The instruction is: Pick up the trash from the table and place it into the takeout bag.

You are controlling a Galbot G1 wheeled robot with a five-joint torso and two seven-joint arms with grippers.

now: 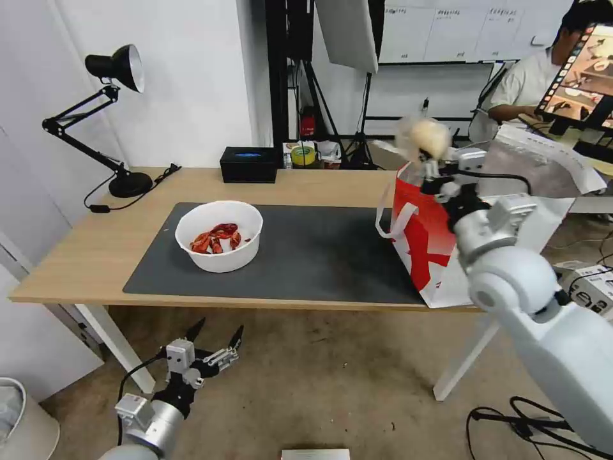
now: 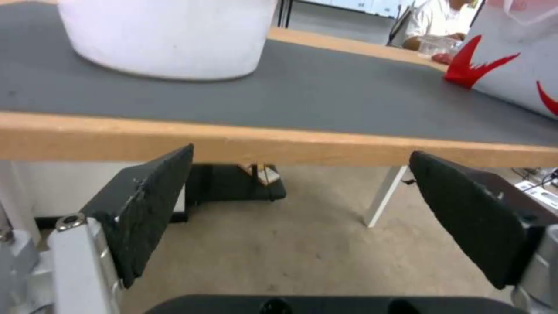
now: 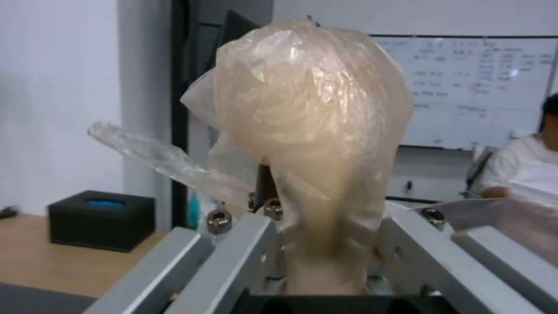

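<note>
Bagged beige lump (image 3: 314, 131) is pinched in right gripper (image 1: 429, 167) fingers above takeout bag (image 1: 428, 243) rim; loose film may snag on release; left gripper (image 1: 214, 342) is held wide below bench (image 1: 96, 255).

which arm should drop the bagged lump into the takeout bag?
Right. The right gripper is shut on the clear bag with the beige lump, held up at the takeout bag rim. The left gripper hangs open below the table edge.

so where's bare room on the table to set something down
The mat is bare between the white bowl and the takeout bag. Bare wood lies between lamp base and black box. It is crowded at the bag, where the right gripper holds bagged trash.
</note>
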